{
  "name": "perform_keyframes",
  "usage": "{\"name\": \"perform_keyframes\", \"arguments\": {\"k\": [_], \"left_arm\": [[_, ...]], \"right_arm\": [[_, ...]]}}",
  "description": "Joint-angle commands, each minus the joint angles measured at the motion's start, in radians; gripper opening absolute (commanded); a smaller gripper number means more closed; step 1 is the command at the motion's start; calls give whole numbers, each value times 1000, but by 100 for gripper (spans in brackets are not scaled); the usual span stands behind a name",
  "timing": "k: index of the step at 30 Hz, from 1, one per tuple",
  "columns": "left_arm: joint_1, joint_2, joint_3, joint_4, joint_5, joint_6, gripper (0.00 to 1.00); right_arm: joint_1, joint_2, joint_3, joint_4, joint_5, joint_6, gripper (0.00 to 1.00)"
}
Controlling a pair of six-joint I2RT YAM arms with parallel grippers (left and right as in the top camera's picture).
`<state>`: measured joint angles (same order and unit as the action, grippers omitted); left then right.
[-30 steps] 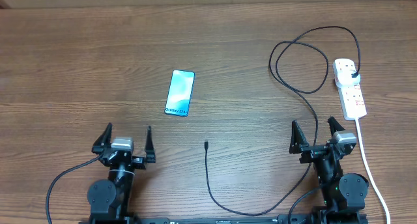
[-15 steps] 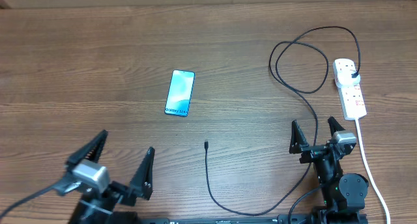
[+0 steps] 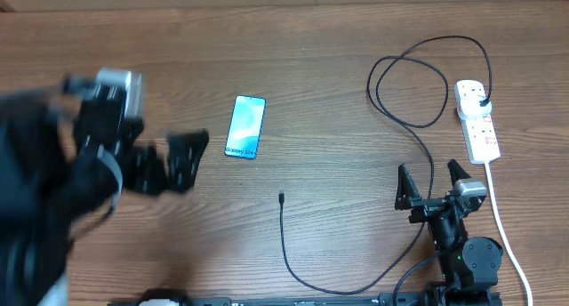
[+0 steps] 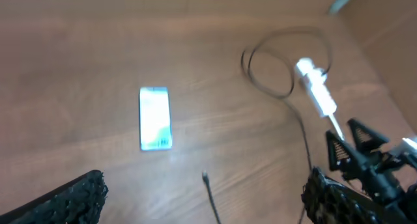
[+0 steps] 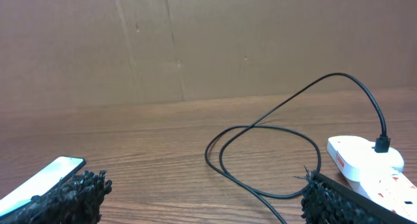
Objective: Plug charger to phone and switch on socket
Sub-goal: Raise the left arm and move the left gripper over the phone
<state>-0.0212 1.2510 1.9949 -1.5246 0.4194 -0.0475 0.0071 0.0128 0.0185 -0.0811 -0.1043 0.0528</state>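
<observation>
The phone [image 3: 245,126] lies flat left of centre with its blue screen up; the left wrist view shows the phone [image 4: 156,118] too. The charger's black cable [image 3: 285,244] has its small tip [image 3: 281,197] loose on the wood, right of and nearer than the phone. It loops at the back right, and its plug [image 3: 483,102] sits in the white socket [image 3: 477,121]. My left gripper [image 3: 164,166] is raised and blurred left of the phone, open and empty. My right gripper [image 3: 433,183] rests open near the socket's near end, holding nothing.
A thick white cord [image 3: 503,221] runs from the socket toward the front right, past my right arm's base [image 3: 471,257]. A cardboard wall [image 5: 195,42] closes the table's far side. The cable's double loop [image 5: 260,152] lies ahead of my right gripper [image 5: 202,208].
My left arm has lifted off its resting spot at the front left and swung up and back toward the phone's left side, jaws still wide. The right arm, phone and cable have not moved.
</observation>
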Motion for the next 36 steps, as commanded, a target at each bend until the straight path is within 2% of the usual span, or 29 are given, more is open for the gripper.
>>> {"name": "perform_keyframes", "arguments": {"k": [1,5,10,18,28,36], "left_arm": [[-6,132,42,-63,-11,29,100],[-6,296,42,-166,-11,25,100],[-6,460,30,-165,-7,-17,100],[-43,633,-10,-159,-29,2,100],[-132,673,-180,31,-103,-2,100],[-158,673,-328,211,-139,-84,100]], "right_arm": [[3,-10,-11,4,6,5,100],[3,-10,-11,4,6,5,100],[3,-10,-11,4,6,5,100],[3,-10,-11,4,6,5,100],[3,-10,-11,4,6,5,100],[3,-10,-11,4,6,5,100]]}}
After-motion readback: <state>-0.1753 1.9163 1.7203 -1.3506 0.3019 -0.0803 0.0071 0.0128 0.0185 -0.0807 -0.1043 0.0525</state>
